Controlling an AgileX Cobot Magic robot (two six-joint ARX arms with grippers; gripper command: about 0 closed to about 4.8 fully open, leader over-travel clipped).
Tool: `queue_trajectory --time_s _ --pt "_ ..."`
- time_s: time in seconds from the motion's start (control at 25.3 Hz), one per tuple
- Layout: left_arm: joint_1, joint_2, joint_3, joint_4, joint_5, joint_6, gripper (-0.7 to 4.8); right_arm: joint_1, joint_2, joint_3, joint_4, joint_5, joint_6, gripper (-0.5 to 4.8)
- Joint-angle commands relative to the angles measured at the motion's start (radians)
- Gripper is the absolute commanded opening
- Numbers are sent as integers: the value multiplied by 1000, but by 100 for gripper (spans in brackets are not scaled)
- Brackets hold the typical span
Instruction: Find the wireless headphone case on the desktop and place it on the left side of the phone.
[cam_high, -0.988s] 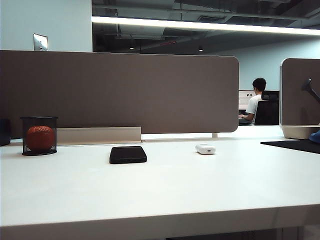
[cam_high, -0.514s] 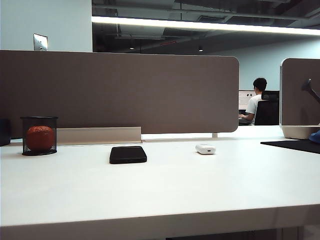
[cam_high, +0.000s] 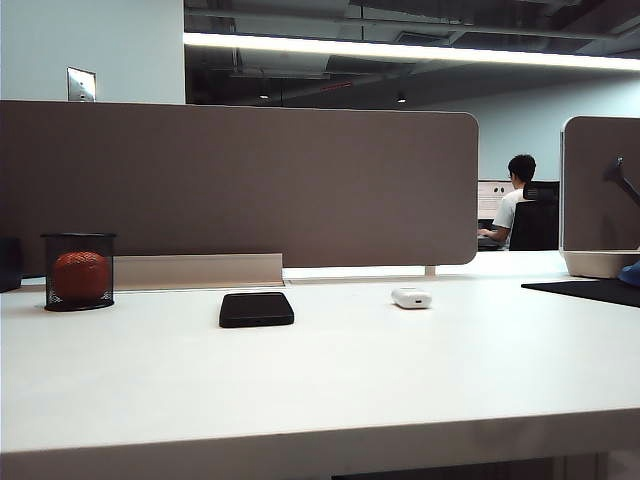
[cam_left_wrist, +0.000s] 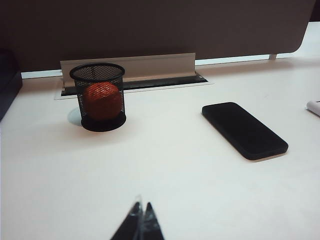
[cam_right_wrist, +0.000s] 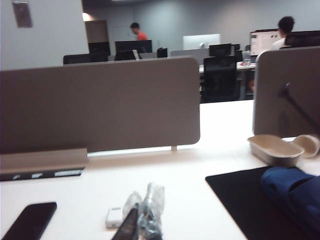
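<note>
headphone case (cam_high: 411, 298) lies flat on the white bench (cam_high: 330, 380), well to the right of the phone (cam_high: 256, 309) with bare surface between them, its long axis running across the exterior view and its small dark port facing that camera. the phone lies flat too, nearer the black mesh cup (cam_high: 78, 271) that holds an orange ball (cam_high: 80, 276).

neither of my arms shows in the exterior view. from my right wrist, my right fingers (cam_right_wrist: 141, 220) are pressed together, plastic-wrapped tips touching, pinching nothing. the case (cam_right_wrist: 114, 217) sits just past them and slightly toward the phone's side, close ahead, with the phone (cam_right_wrist: 29, 220) farther off that way. a black mat (cam_right_wrist: 250, 200), a blue bundle (cam_right_wrist: 295, 192) and a beige tray (cam_right_wrist: 275, 150) lie on the other side, out of the path.

from my left wrist, my left fingers (cam_left_wrist: 140, 224) are also closed on nothing. the phone (cam_left_wrist: 244, 129) lies ahead, and only a white sliver of the case (cam_left_wrist: 314, 106) shows at the frame's edge, beyond the phone.

so i judge my right arm the nearer one. my right fingers would have to spread first, then straddle the case across its short side. the empty bench between phone and cup looks roomy enough for it.
</note>
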Motion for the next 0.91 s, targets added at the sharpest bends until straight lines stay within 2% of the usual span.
queue_trajectory --time_s 0.04,0.2,0.32,0.43,0.55,0.75,0.91 --pt "2 1 2 5 -2 0 -5 1 53 155 -127 31 -3 -9" --pt "2 1 2 0 -2 0 -5 1 209 407 -298 31 -5 -9" --pt "2 1 2 -13 -2 0 -5 2 400 679 -465 23 -5 -9" --pt "2 1 2 -30 -2 0 -5 2 519 848 -592 10 -5 -9" --pt "2 1 2 -31 -2 0 -5 2 658 1028 -737 -78 -4 -9" --pt "2 1 2 -31 -2 0 -5 2 767 1120 -796 -217 -1 -9" --pt "2 1 2 -31 -2 0 -5 2 822 1121 -834 -350 81 -9"
